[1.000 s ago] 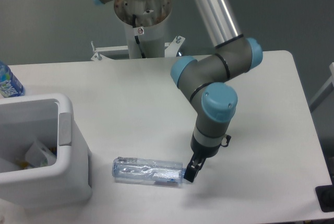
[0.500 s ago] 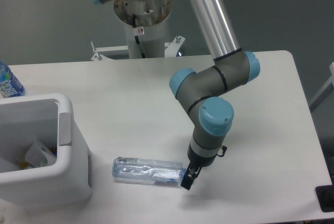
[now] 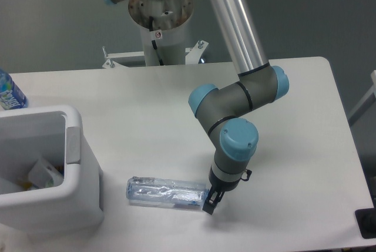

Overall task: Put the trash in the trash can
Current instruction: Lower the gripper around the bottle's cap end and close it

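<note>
**Gripper at bottle end; one piece of trash not yet binned**

White tabletop (image 3: pixel 147 117) is seen beneath a single arm, against a grey floor.

The dark two-finger gripper (image 3: pixel 209 204) is lowered to the table at the right-hand end of the crushed clear plastic bottle (image 3: pixel 167 192), which lies on its side near the front edge. The fingers are small and dark, but they are parted, and the bottle end is at most touched, not held.

Risks are judged as follows. A thin, flattened bottle taken by one end may pivot or slip when lifted, because most of its length hangs unsupported. A descent slightly off the end may push the bottle along the table rather than take it. During transfer, the trailing end may catch on the thick rim of the bin.

The large white box-shaped plastic trash can (image 3: pixel 82 199) stands at the left front, just beside the bottle, a grey panel on its near rim side. A small bent white card scrap (image 3: pixel 42 172) is seen inside it, with a darker, unidentifiable item beside. An uncrushed blue-labelled bottle (image 3: pixel 9 92) stands at the far left edge, well apart.
</note>
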`<action>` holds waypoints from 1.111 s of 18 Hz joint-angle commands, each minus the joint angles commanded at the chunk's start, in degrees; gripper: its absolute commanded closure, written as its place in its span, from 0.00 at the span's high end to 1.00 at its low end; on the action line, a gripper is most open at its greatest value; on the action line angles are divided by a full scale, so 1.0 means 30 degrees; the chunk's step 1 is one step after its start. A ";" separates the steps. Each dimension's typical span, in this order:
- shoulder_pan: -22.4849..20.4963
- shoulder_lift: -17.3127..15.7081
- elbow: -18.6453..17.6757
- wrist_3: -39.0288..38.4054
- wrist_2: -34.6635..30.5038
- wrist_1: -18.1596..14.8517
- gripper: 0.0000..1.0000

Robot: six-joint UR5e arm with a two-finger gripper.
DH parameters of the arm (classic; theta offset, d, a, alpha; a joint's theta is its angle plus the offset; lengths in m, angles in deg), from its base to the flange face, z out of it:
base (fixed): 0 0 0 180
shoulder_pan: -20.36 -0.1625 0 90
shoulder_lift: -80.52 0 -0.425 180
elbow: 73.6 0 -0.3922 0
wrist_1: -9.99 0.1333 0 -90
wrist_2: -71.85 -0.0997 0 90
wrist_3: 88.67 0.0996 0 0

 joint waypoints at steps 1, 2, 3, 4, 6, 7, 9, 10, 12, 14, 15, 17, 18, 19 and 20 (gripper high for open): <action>0.0029 0.0000 -0.0059 0.0000 0.0000 0.0000 0.71; 0.0232 0.0029 -0.0088 0.0000 0.0000 0.0000 0.71; 0.0379 0.0029 -0.0088 0.0000 0.0000 0.0000 0.71; 0.0381 0.0000 -0.0088 0.0000 0.0000 -0.0029 0.71; 0.0410 -0.0029 -0.0118 0.0000 -0.0029 -0.0029 0.71; 0.0410 -0.0029 -0.0118 -0.0029 -0.0029 -0.0029 0.71; 0.0410 -0.0029 -0.0118 -0.0029 -0.0029 -0.0029 0.71; 0.0410 -0.0029 -0.0118 -0.0029 -0.0029 -0.0029 0.71; 0.0469 0.0000 -0.0030 -0.0029 -0.0029 -0.0029 0.70; 0.0439 0.0000 -0.0030 -0.0029 -0.0029 -0.0029 0.65; 0.0468 0.0000 -0.0030 -0.0029 -0.0029 -0.0029 0.62; 0.0468 0.0000 -0.0030 -0.0029 -0.0029 -0.0029 0.56; 0.0469 0.0000 -0.0030 -0.0029 -0.0029 -0.0029 0.55; 0.0469 0.0000 -0.0030 -0.0029 -0.0029 -0.0029 0.53; 0.0440 -0.0029 -0.0001 -0.0058 -0.0029 -0.0058 0.47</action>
